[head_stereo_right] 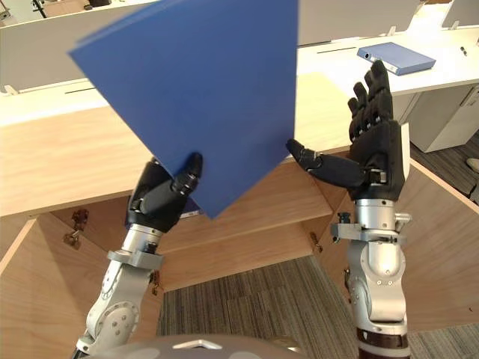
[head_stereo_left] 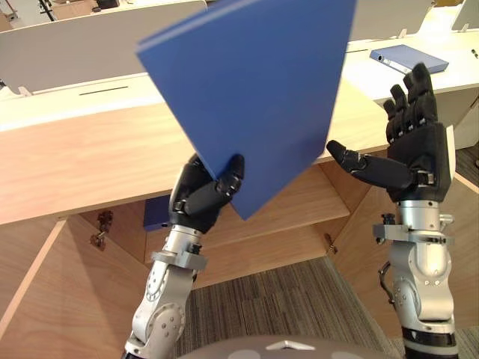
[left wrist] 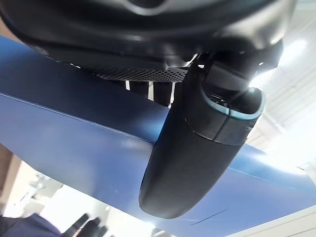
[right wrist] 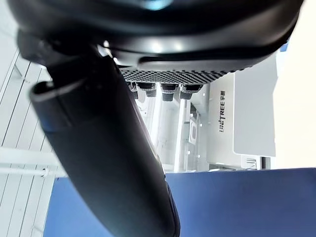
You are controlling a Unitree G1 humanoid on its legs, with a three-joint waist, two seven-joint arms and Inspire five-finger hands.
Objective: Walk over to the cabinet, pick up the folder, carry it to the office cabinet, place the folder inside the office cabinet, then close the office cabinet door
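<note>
A: Blue folder (head_stereo_left: 247, 90): where?
B: Held up before the open office cabinet (head_stereo_left: 262, 254), corner pinched in the left hand (head_stereo_left: 206, 196); right hand (head_stereo_left: 412, 142) spread wide beside it.
A: Next?
B: Grasping step, I'd say: close the right hand on the folder's other edge.

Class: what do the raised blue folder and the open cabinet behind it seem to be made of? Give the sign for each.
Folder: stiff card or plastic-faced board, matte blue; it shows no bend though the left hand pinches only one corner. Cabinet: wood-grain board, laminate or veneer, smooth; fine grain lines show.
</note>
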